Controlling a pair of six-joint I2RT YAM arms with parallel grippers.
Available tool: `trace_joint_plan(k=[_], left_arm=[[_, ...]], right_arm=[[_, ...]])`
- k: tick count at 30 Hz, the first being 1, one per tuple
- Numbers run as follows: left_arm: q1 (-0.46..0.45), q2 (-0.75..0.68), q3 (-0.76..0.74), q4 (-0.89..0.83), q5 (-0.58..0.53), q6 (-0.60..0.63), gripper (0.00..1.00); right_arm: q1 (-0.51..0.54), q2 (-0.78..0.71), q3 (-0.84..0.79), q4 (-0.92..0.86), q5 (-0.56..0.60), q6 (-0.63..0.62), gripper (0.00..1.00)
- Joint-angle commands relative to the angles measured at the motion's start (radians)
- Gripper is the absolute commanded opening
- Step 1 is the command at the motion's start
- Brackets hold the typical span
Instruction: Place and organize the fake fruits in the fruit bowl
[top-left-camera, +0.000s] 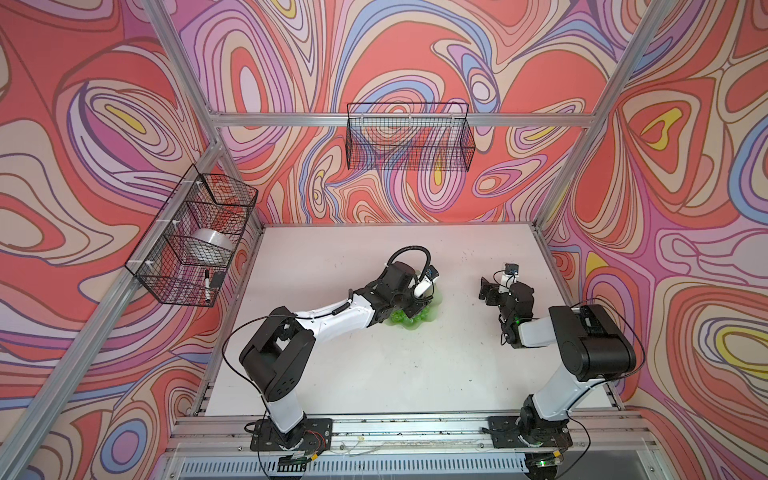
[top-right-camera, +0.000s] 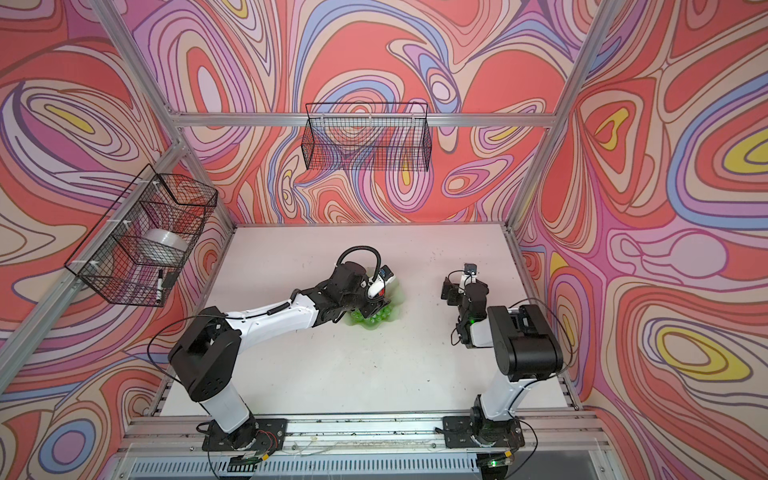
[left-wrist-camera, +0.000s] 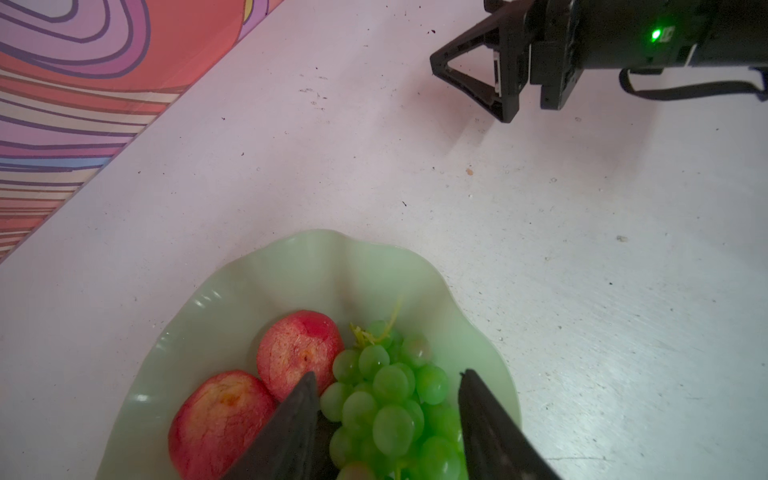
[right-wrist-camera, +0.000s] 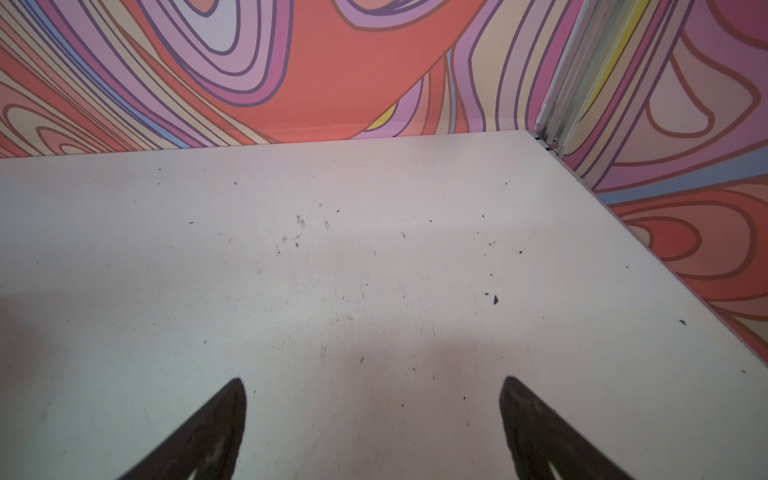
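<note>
left claw (left-wrist-camera: 387, 374) hangs released over the shallow mint-green scalloped fruit bowl (left-wrist-camera: 316, 266), jaws straddling the translucent green grape bunch (left-wrist-camera: 390, 415), which lies lengthwise between them beside two small red apples (left-wrist-camera: 298, 353) (left-wrist-camera: 216, 419); exit is probably straight up, with the open right claw (right-wrist-camera: 374, 380) well apart.

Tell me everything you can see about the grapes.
The grapes are a bunch of translucent, bright green, glossy balls that look plastic, with a yellowish stem at one end. They lie in the bowl, right beside an apple. The left gripper straddles them with open jaws; whether it touches them is unclear.
</note>
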Motion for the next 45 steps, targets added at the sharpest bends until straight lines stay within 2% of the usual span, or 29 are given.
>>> trace_joint_plan(k=[1,4,8,11,13,15,18,20,22,24,28,32,35,37,39,42,45], left_arm=[[0.003,-0.049,-0.027,0.073,-0.001,-0.029,0.78],[0.009,-0.143,-0.063,0.129,-0.039,-0.041,0.85],[0.043,-0.329,-0.154,0.196,-0.156,-0.063,0.91],[0.119,-0.495,-0.3,0.264,-0.266,-0.102,0.96],[0.176,-0.595,-0.423,0.307,-0.378,-0.108,1.0],[0.243,-0.67,-0.527,0.316,-0.468,-0.14,1.0],[0.37,-0.759,-0.685,0.324,-0.498,-0.248,1.0],[0.416,-0.779,-0.787,0.389,-0.548,-0.264,1.0],[0.436,-0.747,-0.861,0.489,-0.606,-0.229,1.0],[0.473,-0.681,-0.9,0.578,-0.596,-0.218,1.0],[0.585,-0.529,-0.945,0.812,-0.453,-0.275,1.0],[0.631,-0.446,-0.884,0.812,-0.349,-0.184,1.0],[0.675,-0.363,-0.938,1.003,-0.288,-0.173,1.0],[0.721,-0.232,-0.966,1.199,-0.23,-0.202,1.0],[0.726,-0.136,-0.971,1.32,-0.224,-0.206,1.0],[0.727,-0.225,-0.909,1.075,-0.222,-0.209,1.0],[0.728,-0.18,-0.892,1.116,-0.25,-0.208,1.0]], right_arm=[[-0.004,-0.007,0.012,0.001,0.003,-0.004,0.98],[-0.004,-0.007,0.013,0.001,0.003,-0.003,0.98],[-0.003,-0.007,0.011,0.001,0.002,-0.003,0.98],[-0.004,-0.007,0.011,0.003,0.003,-0.003,0.99],[-0.003,-0.008,0.008,0.005,0.004,-0.004,0.98],[-0.003,-0.008,0.008,0.008,0.006,-0.004,0.98],[-0.004,-0.008,0.008,0.006,0.003,-0.002,0.98],[-0.003,-0.008,0.008,0.006,0.004,-0.003,0.98],[-0.004,-0.008,0.007,0.007,0.004,-0.004,0.98],[-0.003,-0.007,0.008,0.005,0.003,-0.002,0.99],[-0.003,-0.007,0.008,0.004,0.001,-0.003,0.98],[-0.004,-0.007,0.008,0.003,0.002,-0.003,0.99],[-0.003,-0.007,0.008,0.003,0.001,-0.003,0.98],[-0.004,-0.007,0.01,0.003,0.001,-0.003,0.98],[-0.003,-0.007,0.01,0.003,0.002,-0.003,0.98],[-0.005,-0.005,0.015,-0.006,-0.005,0.001,0.98],[-0.004,-0.005,0.015,-0.006,-0.005,0.002,0.98]])
